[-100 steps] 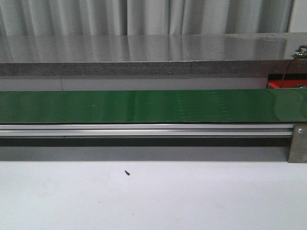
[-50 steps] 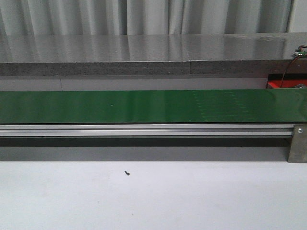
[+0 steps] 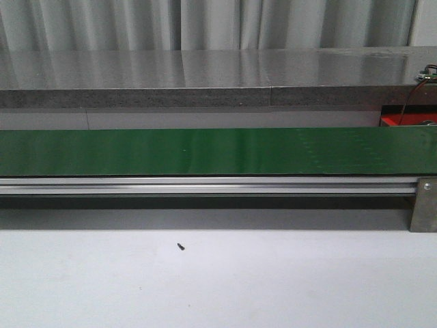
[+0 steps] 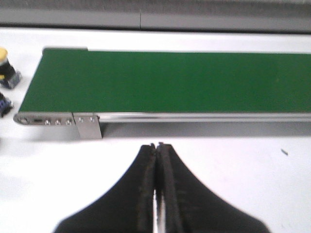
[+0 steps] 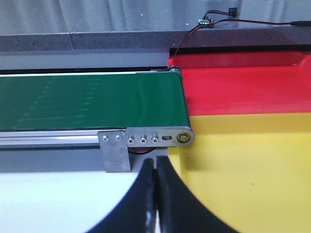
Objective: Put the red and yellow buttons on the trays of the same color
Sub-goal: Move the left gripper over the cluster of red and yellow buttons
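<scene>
Belt (image 3: 205, 152) marks shifted right; edge-cropped, perhaps yellow button (image 4: 6, 60).

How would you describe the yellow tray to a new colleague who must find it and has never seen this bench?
Find the long green conveyor belt and follow it to the end with the red and yellow surfaces. The yellow tray lies past that end, nearer the robot. The red tray sits directly behind it, farther away, so colour alone separates them.

Pale grey pleated curtains (image 3: 205, 24) are seen along the top of the front view, above a glossy grey ledge (image 3: 205, 75). A white table (image 3: 273, 287) is spread across the bottom.
</scene>
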`<move>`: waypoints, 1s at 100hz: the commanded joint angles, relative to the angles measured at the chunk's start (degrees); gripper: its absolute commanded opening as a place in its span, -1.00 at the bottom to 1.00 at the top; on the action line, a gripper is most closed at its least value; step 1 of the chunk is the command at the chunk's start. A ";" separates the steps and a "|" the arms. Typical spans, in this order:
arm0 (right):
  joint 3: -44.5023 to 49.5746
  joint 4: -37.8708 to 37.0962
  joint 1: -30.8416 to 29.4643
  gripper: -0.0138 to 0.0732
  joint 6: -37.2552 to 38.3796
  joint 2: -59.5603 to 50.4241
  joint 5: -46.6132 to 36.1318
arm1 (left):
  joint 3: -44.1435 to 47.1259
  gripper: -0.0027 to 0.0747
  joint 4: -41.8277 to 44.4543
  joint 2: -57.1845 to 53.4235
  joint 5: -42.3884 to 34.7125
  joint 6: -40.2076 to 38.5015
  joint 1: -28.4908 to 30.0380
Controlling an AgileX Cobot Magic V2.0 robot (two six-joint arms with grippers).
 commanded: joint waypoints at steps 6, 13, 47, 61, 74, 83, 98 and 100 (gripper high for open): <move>-1.07 -0.61 0.03 -0.84 0.03 -1.06 -4.67 | -7.26 -0.98 -0.87 8.05 3.13 -0.61 -0.04; -1.07 -0.61 0.03 -0.84 0.03 -1.06 -4.67 | -8.54 -0.98 -1.13 10.64 3.53 -0.61 -0.04; -1.07 -0.61 0.03 -0.84 0.03 -1.06 -4.67 | -8.65 -0.98 -1.87 17.32 1.80 -0.61 -0.04; -1.07 -0.61 0.03 -0.84 0.03 -1.06 -4.67 | -8.65 -0.95 -1.87 17.85 1.82 -0.61 -0.04; -1.07 -0.61 0.03 -0.84 0.03 -1.06 -4.67 | -8.65 -0.51 -1.87 17.74 1.05 0.23 -0.04; -1.07 -0.61 0.03 -0.84 0.03 -1.06 -4.67 | -8.65 0.09 -1.87 17.74 0.79 0.23 -0.04; -1.07 -0.61 0.03 -0.84 0.03 -1.06 -4.67 | -8.65 0.69 -1.75 17.74 0.69 0.23 -0.04; -1.07 -0.61 0.03 -0.84 0.03 -1.06 -4.67 | -8.65 0.70 -1.61 17.74 0.69 0.23 -0.04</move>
